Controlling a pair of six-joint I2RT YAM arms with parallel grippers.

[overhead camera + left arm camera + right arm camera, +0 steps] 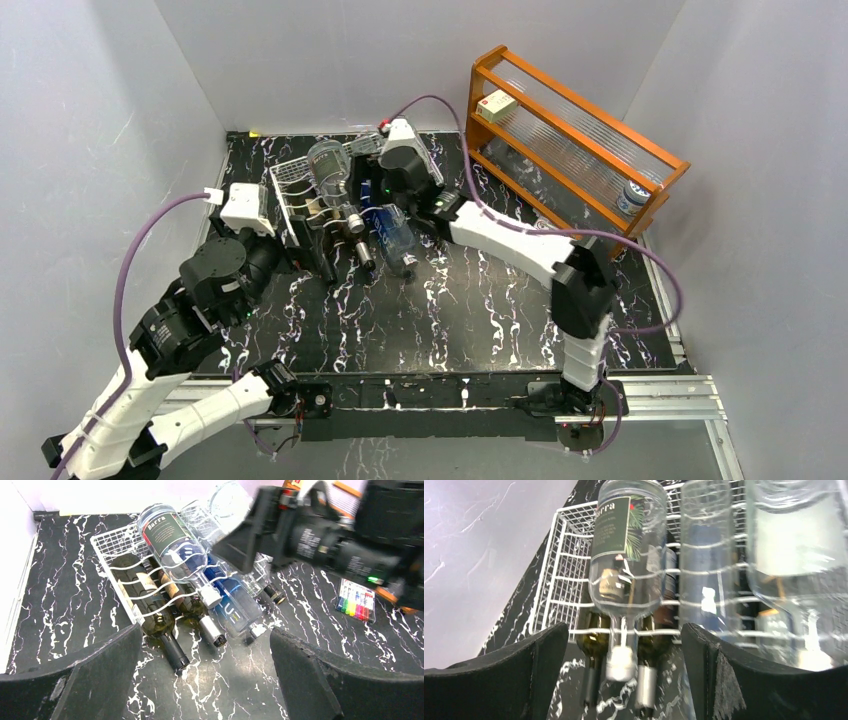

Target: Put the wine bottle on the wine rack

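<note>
Both pairs of my jaws stand apart, gripping nothing. Straight ahead of my right jaws the wine bottle (626, 555) lies in a top cradle of the wine rack (559, 580), neck toward me, its wavy rods likely stopping any roll.

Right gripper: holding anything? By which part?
Nothing held. The right gripper is open, its fingers clear of the green-labelled clear bottle, which lies on the wine rack. The left gripper is open and empty too.

Overhead view from behind — both wrist cameras face the wine rack (115, 541) closely
</note>
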